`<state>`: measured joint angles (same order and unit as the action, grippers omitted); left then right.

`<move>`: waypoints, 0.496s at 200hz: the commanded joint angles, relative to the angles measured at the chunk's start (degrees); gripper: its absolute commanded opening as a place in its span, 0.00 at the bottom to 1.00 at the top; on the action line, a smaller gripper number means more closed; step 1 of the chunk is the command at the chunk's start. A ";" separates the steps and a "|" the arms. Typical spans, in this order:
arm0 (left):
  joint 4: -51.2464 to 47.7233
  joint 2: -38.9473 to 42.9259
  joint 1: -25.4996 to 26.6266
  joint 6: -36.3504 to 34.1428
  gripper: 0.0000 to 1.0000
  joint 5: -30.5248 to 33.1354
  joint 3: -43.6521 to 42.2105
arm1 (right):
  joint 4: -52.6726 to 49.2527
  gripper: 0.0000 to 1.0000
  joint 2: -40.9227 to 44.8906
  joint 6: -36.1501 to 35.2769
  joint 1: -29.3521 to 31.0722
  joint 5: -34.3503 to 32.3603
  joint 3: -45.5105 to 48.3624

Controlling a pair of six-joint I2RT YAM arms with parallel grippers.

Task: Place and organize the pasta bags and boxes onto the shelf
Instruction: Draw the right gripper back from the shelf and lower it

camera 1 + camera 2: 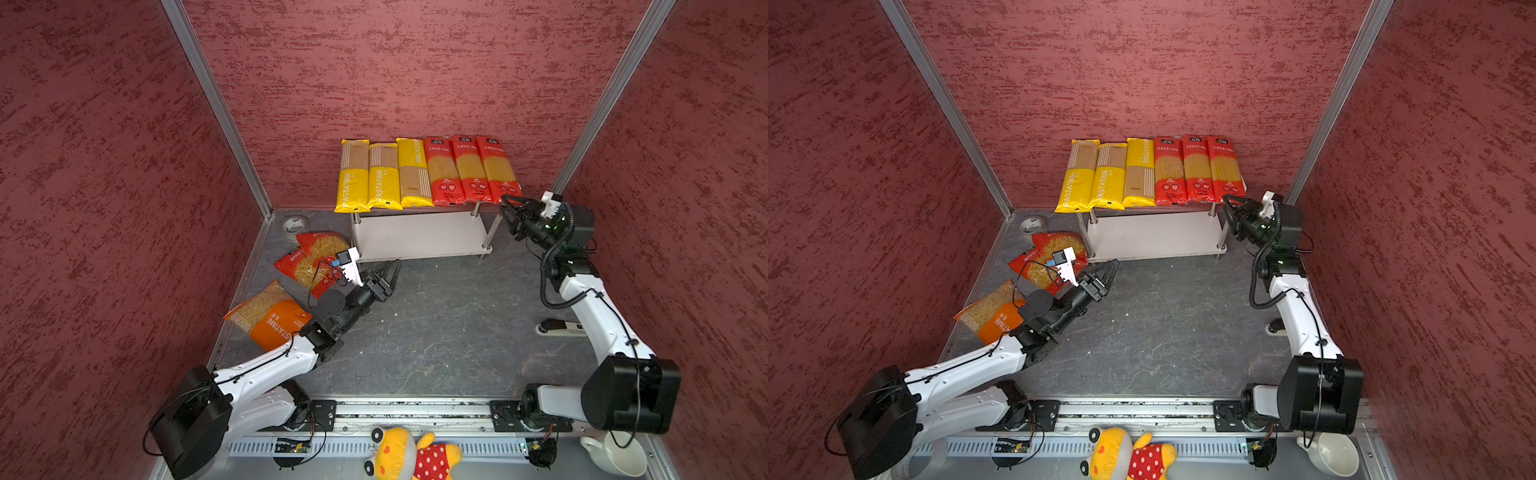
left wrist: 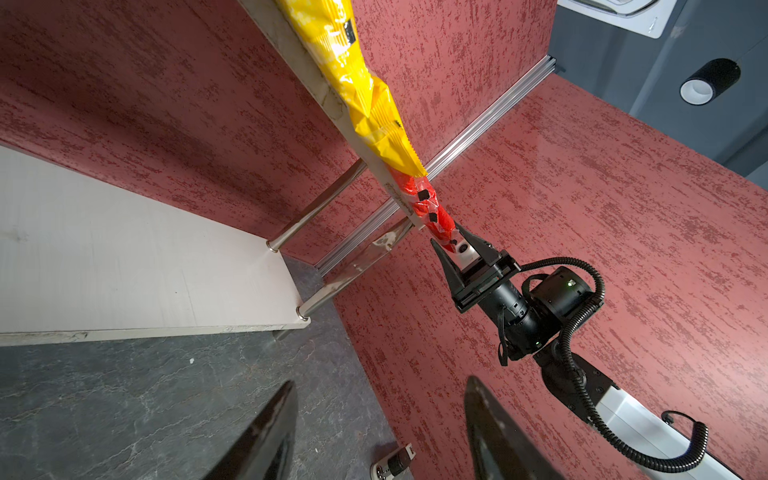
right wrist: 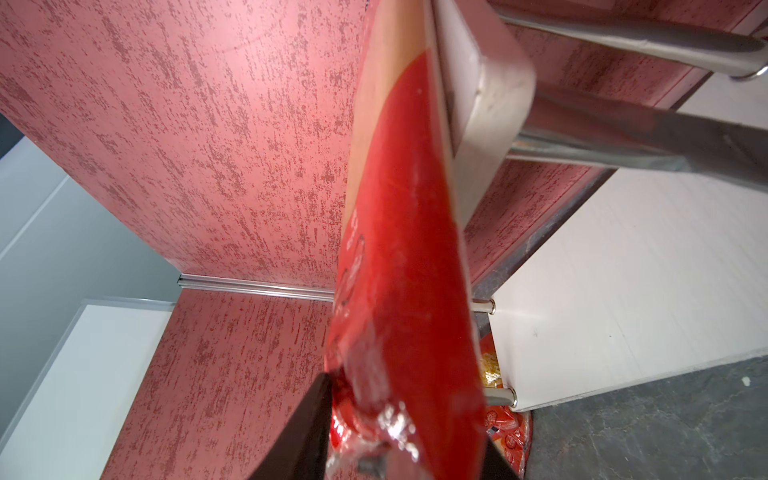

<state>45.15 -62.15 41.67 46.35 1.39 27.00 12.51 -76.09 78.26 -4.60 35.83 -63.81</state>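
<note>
On the shelf's (image 1: 419, 235) top board, six spaghetti packs (image 1: 413, 170) lie side by side, their near ends overhanging the front edge. Right gripper (image 1: 506, 201) pinches the overhanging end of the rightmost red spaghetti pack (image 1: 498, 170) at the board's right corner. Left gripper (image 1: 395, 266) is spread, holds nothing and hovers before the lower board's left corner. Short-pasta bags (image 1: 309, 259) lie on the table (image 1: 436, 332) beside it.

Glossy plastic film on that red spaghetti pack (image 3: 399, 257), crinkling at its sealed end, and the yellow packs (image 1: 382, 178) gleam just the same. Now the shelf boards (image 1: 419, 237): matt white, smooth. Their legs (image 2: 316, 205): mirror-bright chrome metal. The tabletop (image 1: 449, 332) looks dull grey stone, the walls (image 1: 415, 75) rough-textured red.
</note>
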 commanded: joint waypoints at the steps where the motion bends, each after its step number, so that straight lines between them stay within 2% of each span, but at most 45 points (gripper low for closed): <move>1: -2.11 0.11 -0.36 -2.23 0.63 -1.43 0.79 | -1.91 0.36 -0.45 -2.12 -0.21 0.19 -3.15; 57: -1.36 -1.92 -0.36 -2.16 0.63 -1.67 1.26 | -2.37 0.16 0.15 -5.95 -0.41 -1.46 -2.43; 80: -1.50 -1.82 -0.36 -2.16 0.63 -1.39 0.93 | -4.23 0.20 1.27 -7.67 -0.41 -2.18 -1.97; 99: -1.68 -1.66 -0.37 -2.44 0.63 -1.39 0.87 | -6.21 0.31 1.88 -9.25 -0.43 -1.92 -2.61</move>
<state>43.59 -63.77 41.47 45.19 0.40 27.16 9.30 -76.09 71.94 -4.91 34.92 -64.88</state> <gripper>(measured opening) 0.634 0.244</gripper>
